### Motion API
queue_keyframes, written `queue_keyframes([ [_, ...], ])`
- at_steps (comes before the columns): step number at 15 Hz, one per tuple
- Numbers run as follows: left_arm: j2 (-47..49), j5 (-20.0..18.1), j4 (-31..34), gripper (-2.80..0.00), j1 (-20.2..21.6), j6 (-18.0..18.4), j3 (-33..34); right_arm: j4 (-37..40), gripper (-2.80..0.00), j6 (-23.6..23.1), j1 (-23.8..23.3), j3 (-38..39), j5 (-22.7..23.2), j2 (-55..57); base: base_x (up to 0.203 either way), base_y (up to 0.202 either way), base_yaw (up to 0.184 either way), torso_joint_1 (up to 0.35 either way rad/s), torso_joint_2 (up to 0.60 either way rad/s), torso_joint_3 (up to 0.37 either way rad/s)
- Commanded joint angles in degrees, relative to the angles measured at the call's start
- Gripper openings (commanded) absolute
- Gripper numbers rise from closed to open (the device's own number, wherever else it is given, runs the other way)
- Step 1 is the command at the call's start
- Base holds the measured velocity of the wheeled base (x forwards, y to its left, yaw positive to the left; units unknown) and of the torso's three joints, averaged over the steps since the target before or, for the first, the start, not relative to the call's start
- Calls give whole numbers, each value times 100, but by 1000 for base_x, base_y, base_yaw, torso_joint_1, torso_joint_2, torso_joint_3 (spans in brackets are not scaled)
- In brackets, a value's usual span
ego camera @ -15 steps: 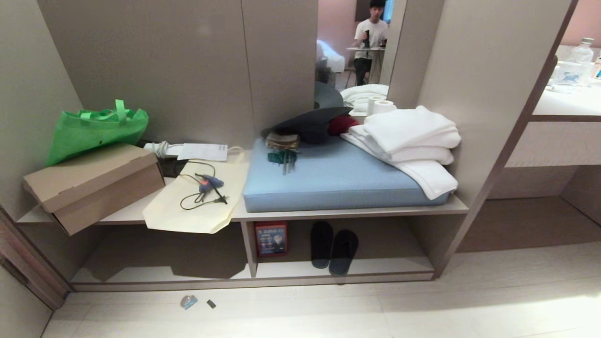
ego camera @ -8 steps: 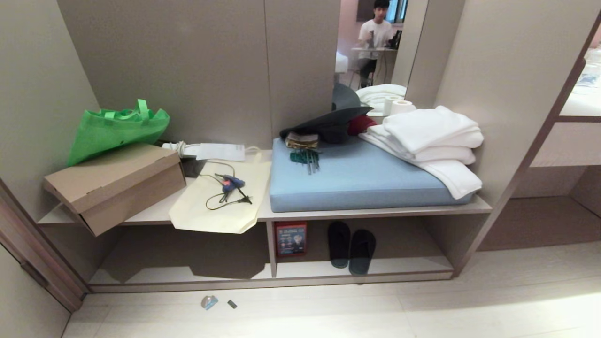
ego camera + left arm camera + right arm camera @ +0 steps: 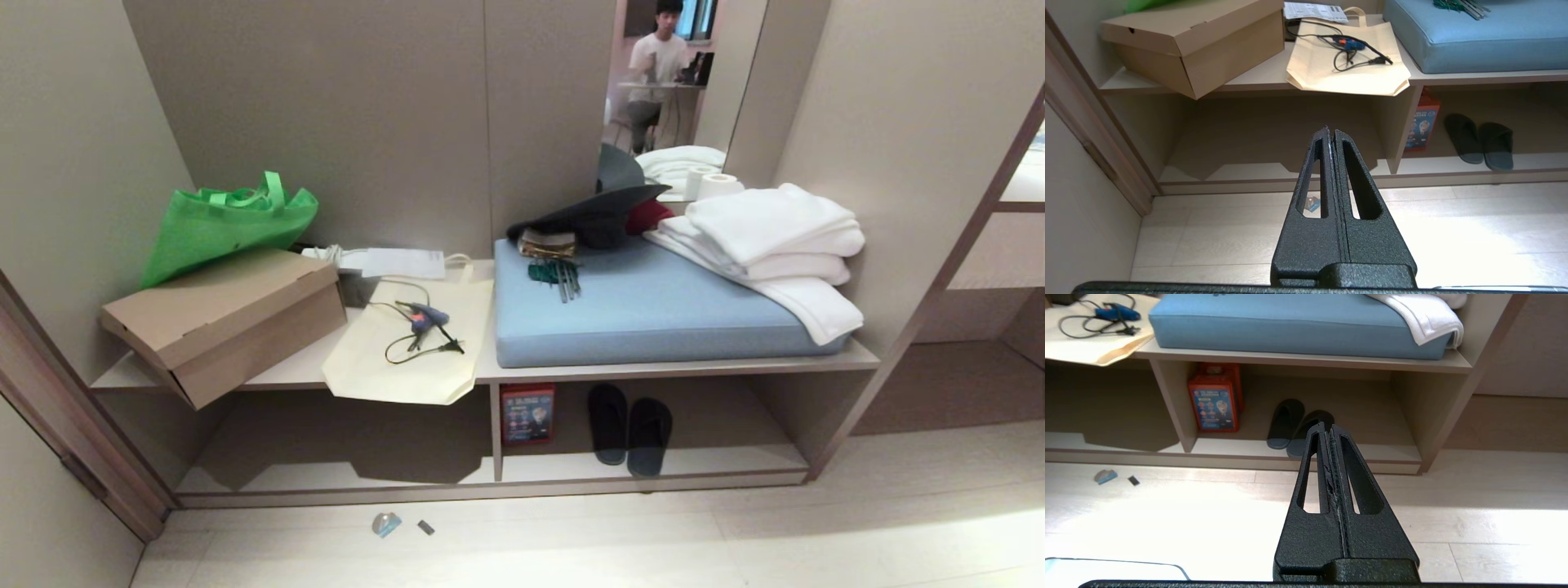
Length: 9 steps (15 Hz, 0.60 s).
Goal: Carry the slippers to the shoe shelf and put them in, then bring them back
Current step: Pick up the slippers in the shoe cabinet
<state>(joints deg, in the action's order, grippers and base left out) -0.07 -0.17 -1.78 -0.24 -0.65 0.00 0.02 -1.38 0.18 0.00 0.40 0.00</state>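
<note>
The dark blue-grey slippers [image 3: 629, 425] [image 3: 1479, 143] [image 3: 1286, 422] lie side by side in the right cubby of the shoe shelf [image 3: 490, 488], toes pointing inward, just right of the thin divider [image 3: 495, 433]. Neither arm shows in the head view. In its wrist view my left gripper [image 3: 1330, 131] hangs shut and empty over the pale floor, well short of the shelf and facing the left cubby. My right gripper [image 3: 1327, 426] is likewise shut and empty, and points toward the slippers from a distance.
A red box [image 3: 527, 414] stands against the divider beside the slippers. On the bench above lie a blue cushion [image 3: 653, 310], white towels [image 3: 767, 245], a cream bag [image 3: 408, 351], a cardboard box [image 3: 224, 322] and a green bag [image 3: 224, 220]. Small scraps [image 3: 386, 523] lie on the floor. A person [image 3: 663, 57] shows in a mirror.
The whole head view has shifted to the right, so the camera has moved; the slippers and shelf items kept their places. Neither arm has come into the head view.
</note>
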Motion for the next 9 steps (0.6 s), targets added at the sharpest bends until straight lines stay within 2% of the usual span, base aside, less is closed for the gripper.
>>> queue_keyframes([
  [1,7,2,-4,-280,-11,-6,44,-2,-280,-3,-1,0,4,0,0,0,0,0,0,0],
  [9,7,6,-7,-280,-11,-6,44,-2,-280,1,-1,0,4,4,0,0,0,0,0,0],
])
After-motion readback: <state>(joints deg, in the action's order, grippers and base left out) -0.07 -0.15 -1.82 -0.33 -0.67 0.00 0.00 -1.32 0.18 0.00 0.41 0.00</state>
